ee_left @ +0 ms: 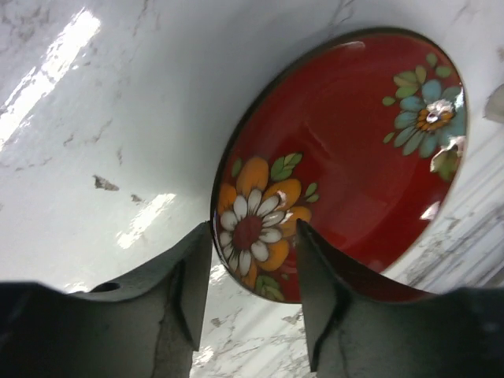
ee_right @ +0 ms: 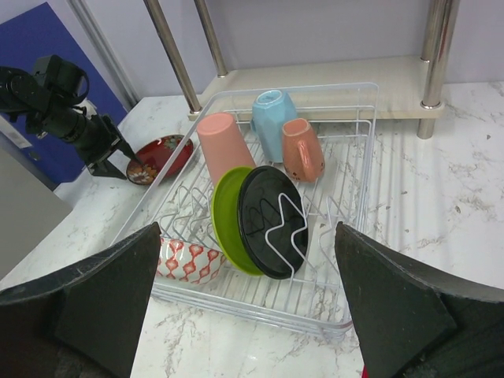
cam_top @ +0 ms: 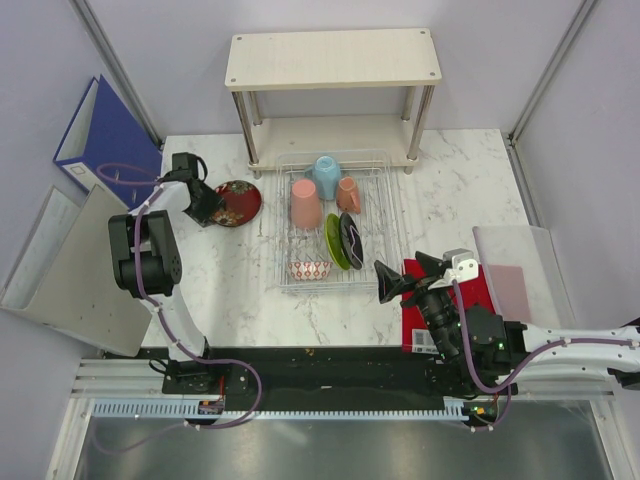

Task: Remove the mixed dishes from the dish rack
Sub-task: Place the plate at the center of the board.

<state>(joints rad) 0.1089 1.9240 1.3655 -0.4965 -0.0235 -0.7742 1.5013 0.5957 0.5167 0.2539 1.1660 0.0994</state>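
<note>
The left gripper (ee_left: 252,232) stands half-open astride the near rim of the red floral plate (ee_left: 346,150), apparently not pinching it, which lies flat on the marble table (ee_left: 118,118) at the dish rack's (cam_top: 386,230) 9 o'clock, while the right gripper (cam_top: 388,282) gapes wide at its 4 o'clock.

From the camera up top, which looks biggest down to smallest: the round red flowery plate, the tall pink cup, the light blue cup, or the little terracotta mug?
1. round red flowered plate
2. tall pink cup
3. light blue cup, only slightly smaller-looking than the pink one
4. small terracotta mug
</note>
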